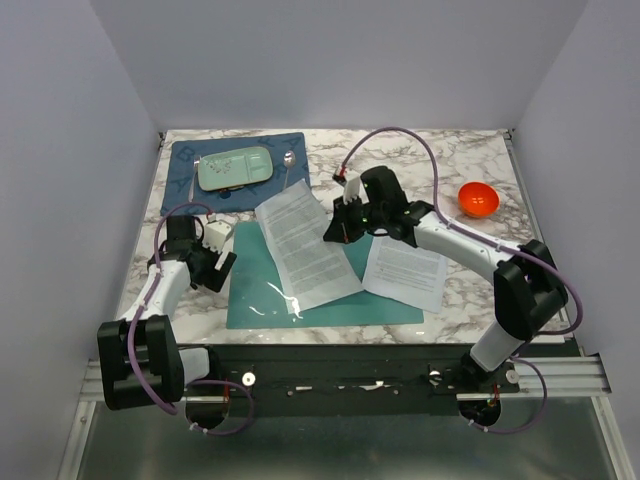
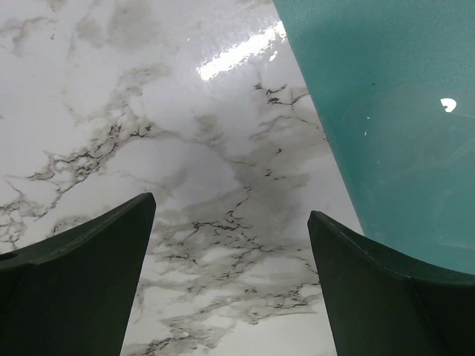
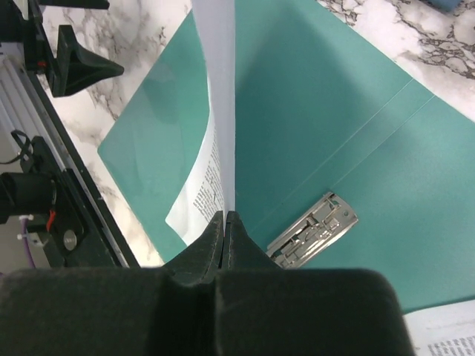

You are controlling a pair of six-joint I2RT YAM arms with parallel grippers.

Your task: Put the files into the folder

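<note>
The teal folder (image 1: 260, 290) lies open on the marble table; its metal clip (image 3: 312, 227) shows in the right wrist view. My right gripper (image 1: 335, 232) is shut on the edge of a white printed sheet (image 1: 305, 245) and holds it tilted above the folder (image 3: 312, 111). In the right wrist view the sheet (image 3: 215, 96) stands edge-on between the pads. A second printed sheet (image 1: 405, 272) lies flat on the folder's right half. My left gripper (image 1: 222, 262) is open and empty just left of the folder (image 2: 401, 126), over bare marble.
A dark blue placemat (image 1: 235, 170) at the back left carries a pale green tray (image 1: 235, 168) and a spoon (image 1: 288, 165). An orange bowl (image 1: 478, 199) sits at the back right. The table's front rail (image 1: 340, 375) runs below the folder.
</note>
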